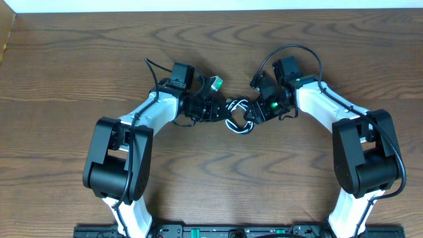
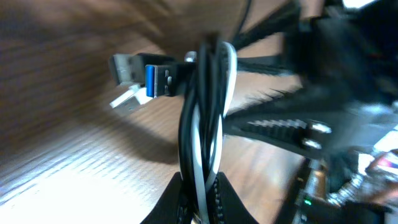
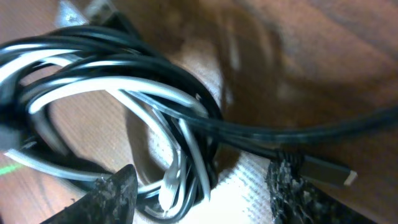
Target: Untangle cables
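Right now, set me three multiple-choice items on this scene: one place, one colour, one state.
1. Where is the tangled bundle of thin black and white cables?
A) between the left hand and right hand, at the middle of the brown wooden table
B) at the far left edge
C) beneath an arm's base
2. What colour shows on the USB plug behind its silver metal tip?
A) red
B) blue
C) yellow
3. How is the left hand?
A) wide open
B) shut on the cables
C) out of view
Answers: 1 A, the overhead view shows it between both hands; 2 B, the left wrist view shows blue; 3 B, its fingers pinch the strands.
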Robot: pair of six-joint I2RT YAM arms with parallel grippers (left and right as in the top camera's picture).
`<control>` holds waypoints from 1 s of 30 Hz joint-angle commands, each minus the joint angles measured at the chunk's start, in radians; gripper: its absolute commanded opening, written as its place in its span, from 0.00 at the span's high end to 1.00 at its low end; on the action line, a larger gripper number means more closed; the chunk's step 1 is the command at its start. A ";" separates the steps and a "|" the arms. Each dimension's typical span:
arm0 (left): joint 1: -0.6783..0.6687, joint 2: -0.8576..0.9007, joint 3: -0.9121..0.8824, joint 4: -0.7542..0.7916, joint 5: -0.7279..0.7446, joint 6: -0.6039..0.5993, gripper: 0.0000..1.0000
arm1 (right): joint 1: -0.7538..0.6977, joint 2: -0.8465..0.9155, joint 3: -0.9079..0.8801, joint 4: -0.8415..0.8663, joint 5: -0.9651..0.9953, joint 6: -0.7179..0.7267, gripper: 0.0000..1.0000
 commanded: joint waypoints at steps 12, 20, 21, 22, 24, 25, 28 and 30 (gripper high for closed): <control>0.000 0.010 -0.003 0.016 0.174 0.036 0.92 | 0.055 0.001 0.003 0.109 0.348 0.081 0.99; 0.000 0.010 -0.003 -0.127 -0.210 -0.121 0.92 | 0.055 0.001 0.003 0.048 0.553 0.196 0.99; 0.000 0.010 -0.003 -0.145 -0.241 -0.126 0.92 | 0.055 0.001 0.003 0.048 0.556 0.196 0.99; 0.000 0.010 -0.003 -0.168 -0.270 -0.127 0.93 | 0.055 0.001 0.003 0.048 0.557 0.196 0.99; 0.000 0.010 -0.003 -0.218 -0.323 -0.152 0.93 | 0.055 0.001 0.003 0.048 0.560 0.200 0.99; 0.002 0.010 -0.003 -0.240 -0.342 -0.163 0.92 | 0.055 0.001 0.003 0.048 0.560 0.204 0.99; 0.007 0.010 -0.003 -0.289 -0.385 -0.172 0.92 | 0.055 0.001 0.003 0.047 0.567 0.219 0.99; 0.013 0.010 -0.003 -0.318 -0.436 -0.198 0.93 | 0.055 0.001 0.003 0.045 0.575 0.219 0.99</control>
